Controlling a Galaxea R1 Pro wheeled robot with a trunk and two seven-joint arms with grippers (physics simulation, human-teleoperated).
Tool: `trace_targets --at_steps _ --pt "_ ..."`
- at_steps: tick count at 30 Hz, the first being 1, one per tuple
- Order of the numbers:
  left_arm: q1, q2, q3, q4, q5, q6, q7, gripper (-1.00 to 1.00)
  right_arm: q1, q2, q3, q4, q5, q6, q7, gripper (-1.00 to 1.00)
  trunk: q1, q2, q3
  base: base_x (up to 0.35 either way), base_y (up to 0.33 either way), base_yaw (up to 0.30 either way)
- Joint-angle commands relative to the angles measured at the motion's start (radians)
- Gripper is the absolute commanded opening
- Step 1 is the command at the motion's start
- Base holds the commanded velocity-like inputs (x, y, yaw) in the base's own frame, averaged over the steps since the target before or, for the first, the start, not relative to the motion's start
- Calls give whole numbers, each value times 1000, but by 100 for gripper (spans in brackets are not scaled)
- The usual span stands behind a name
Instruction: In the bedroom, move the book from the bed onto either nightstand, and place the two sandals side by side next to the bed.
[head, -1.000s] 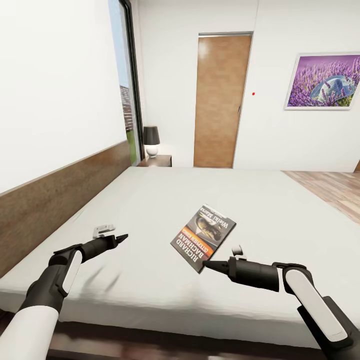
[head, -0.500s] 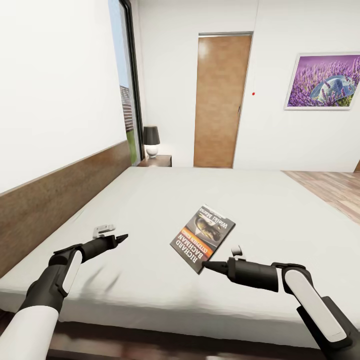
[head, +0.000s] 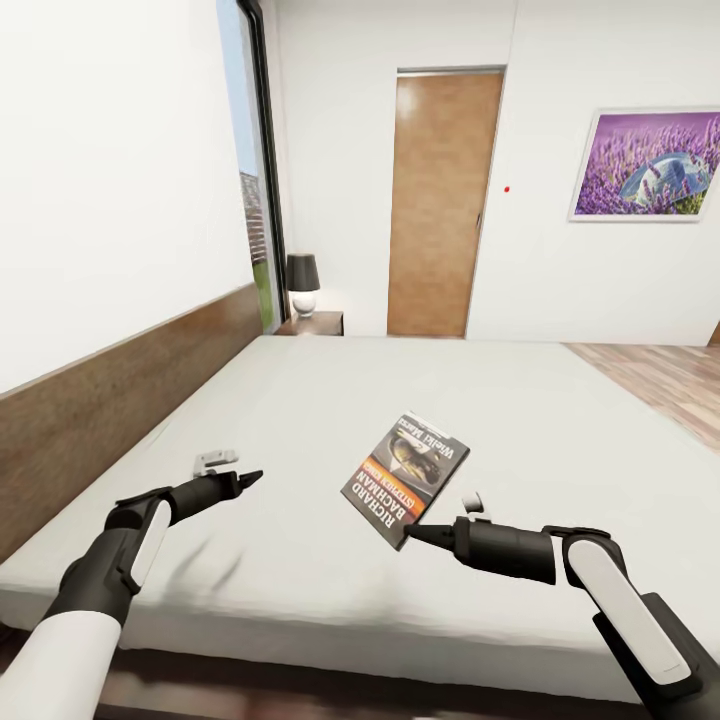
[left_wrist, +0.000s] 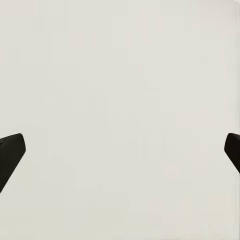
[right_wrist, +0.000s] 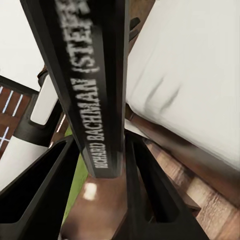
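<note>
In the bedroom (head: 560, 270), the bed (head: 300, 420) spans the foreground of the head view, its dark headboard (head: 110, 400) along the left wall. A brown door (head: 440, 200) and a lavender picture (head: 648, 163) occupy the far wall. A nightstand (head: 312, 323) carrying a lamp (head: 302, 282) stands at the bed's far corner. The left gripper (head: 250, 479) hovers over bare mattress, jaws parted wide and holding nothing. The right gripper (head: 412, 534) has its jaws closed on the lower corner of the book (head: 406, 474); the book tilts up, raised off the mattress.
</note>
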Motion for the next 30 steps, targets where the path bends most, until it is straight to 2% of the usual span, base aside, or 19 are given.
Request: trace_targets --at_steps 1,7,30 --pt "-1 0 -4 -1 6 8 -1 100 -1 0 1 0 11 1 11 -100 -4 7 2 0 0 0" --pt "-1 0 -25 -14 7 11 -1 100 -1 0 3 1 12 1 11 -100 -27 49 21 0 0 28" --pt "-1 -2 -35 -15 3 10 0 100 -1 -1 3 1 12 -35 14 -100 -115 210 81 0 0 125"
